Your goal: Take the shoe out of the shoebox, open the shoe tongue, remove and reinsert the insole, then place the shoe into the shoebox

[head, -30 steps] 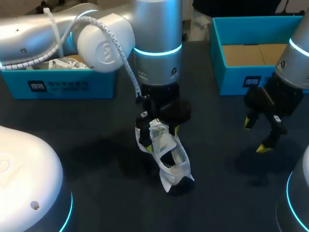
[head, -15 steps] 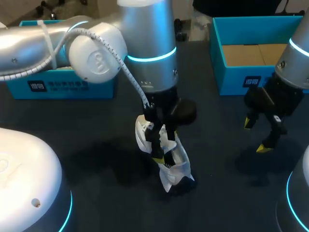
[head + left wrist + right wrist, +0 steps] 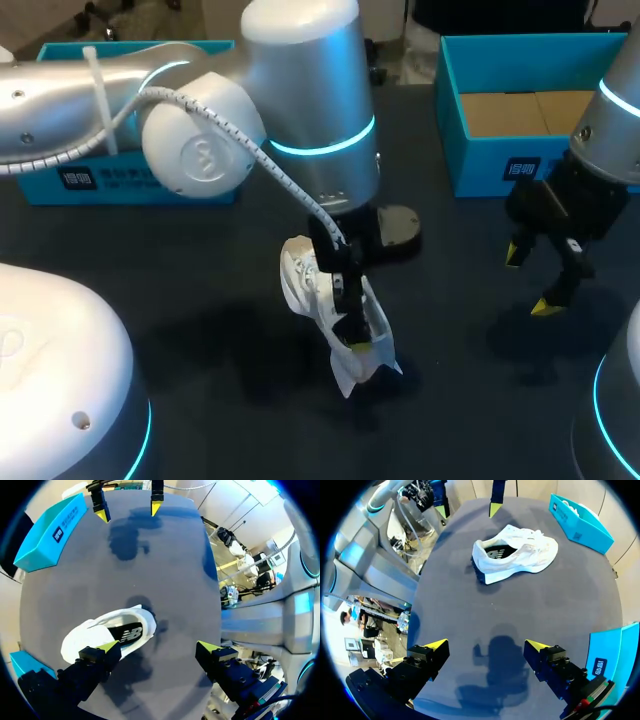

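A white shoe [image 3: 372,338] lies on the dark table near its middle, outside both boxes; its black insole [image 3: 128,633] shows through the opening. My left gripper [image 3: 348,312] hangs just over it, open, one finger above the shoe's side [image 3: 107,630] and the other out over bare table, neither gripping. In the left wrist view the left gripper [image 3: 159,648] holds nothing. My right gripper [image 3: 540,277] stands open and empty to the shoe's right. The right wrist view shows the shoe [image 3: 516,555] lying well ahead of the right gripper [image 3: 488,645].
An open blue shoebox [image 3: 455,120] with a cardboard floor stands at the back right. A second blue box [image 3: 190,180] stands at the back left behind my left arm. Bare table lies between the shoe and the right gripper.
My left arm has shifted a little above the shoe. The shoe and the right arm have stayed put.
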### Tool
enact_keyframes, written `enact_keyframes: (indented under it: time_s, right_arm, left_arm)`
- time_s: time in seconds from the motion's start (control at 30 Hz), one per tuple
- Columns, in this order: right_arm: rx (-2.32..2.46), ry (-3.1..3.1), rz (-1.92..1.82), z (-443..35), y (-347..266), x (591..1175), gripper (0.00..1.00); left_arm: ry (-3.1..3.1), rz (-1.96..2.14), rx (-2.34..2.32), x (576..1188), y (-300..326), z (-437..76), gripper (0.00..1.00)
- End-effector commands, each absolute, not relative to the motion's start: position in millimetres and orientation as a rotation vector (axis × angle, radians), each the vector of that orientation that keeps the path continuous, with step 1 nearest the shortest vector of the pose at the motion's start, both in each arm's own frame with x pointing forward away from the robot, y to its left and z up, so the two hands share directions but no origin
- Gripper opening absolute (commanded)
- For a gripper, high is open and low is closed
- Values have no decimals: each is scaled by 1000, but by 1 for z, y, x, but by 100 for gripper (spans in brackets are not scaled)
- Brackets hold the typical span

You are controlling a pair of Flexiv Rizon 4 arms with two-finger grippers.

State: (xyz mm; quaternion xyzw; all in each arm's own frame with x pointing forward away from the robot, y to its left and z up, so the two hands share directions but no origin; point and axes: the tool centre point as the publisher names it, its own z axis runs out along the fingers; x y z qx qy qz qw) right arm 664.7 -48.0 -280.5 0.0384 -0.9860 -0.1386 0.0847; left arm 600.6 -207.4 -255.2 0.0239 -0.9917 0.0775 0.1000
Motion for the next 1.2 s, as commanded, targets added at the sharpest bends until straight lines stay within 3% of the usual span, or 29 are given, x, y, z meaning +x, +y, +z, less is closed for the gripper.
enact_keyframes:
  time_s: [0.03, 1.2]
  right_arm:
    - [115, -2942, -411, -281, -48, 664, 100]
    - [115, -2942, -411, -281, -48, 664, 100]
  left_arm:
    - [-2934, 228, 70, 600, -207, -255, 100]
    - [-2922, 7, 462, 579, -246, -350, 100]
